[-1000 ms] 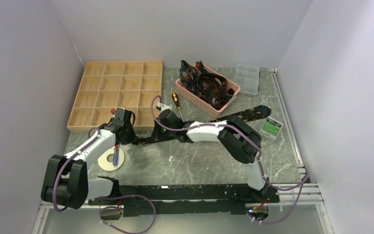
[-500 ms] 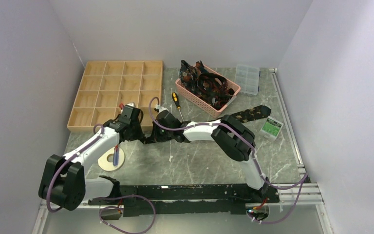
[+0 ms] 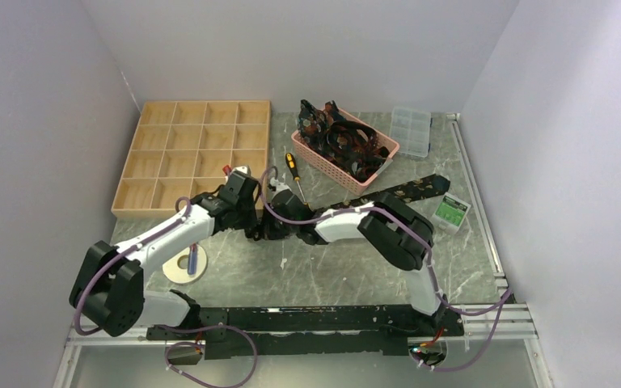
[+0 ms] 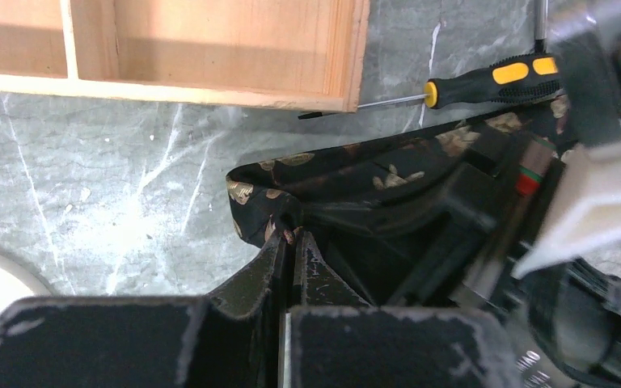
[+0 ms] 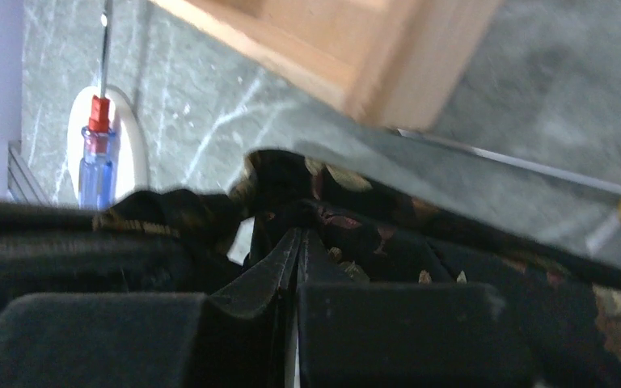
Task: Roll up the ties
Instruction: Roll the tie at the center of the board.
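left fingers [image 4: 292, 241]: pressed together, tips pinching the folded edge of the tie [image 4: 372, 174] low over the surface. In the top view they sit [image 3: 251, 229] just off the near right corner of the wooden tray.
right fingers [image 5: 297, 241]: also pressed together, tips nipping a bunched fold of the same tie. The top view puts them [image 3: 273, 229] just beside the left pair.
tie: black with small tan-gold leaf motifs and a few reddish ones. Its near end is doubled over between the two pairs of fingers, and the rest runs right across the surface to its wide end near the green-labelled packet.
surface [image 3: 331, 267]: grey-green marble pattern with white veins.
wooden tray [image 3: 202, 153]: many compartments, far left.
screwdriver [image 4: 493, 77]: black-and-yellow handle, lying just beyond the tie with its shaft tip at the tray corner.
pink basket [image 3: 329, 167]: far centre, heaped with bundled ties [image 3: 341, 139].
clear box [image 3: 411, 131]: lidded, right of the basket.
green-labelled packet [image 3: 453, 212]: print too small to read.
white disc [image 3: 179, 271]: near left, with a blue screwdriver [image 5: 95, 162] with a red collar lying across it.
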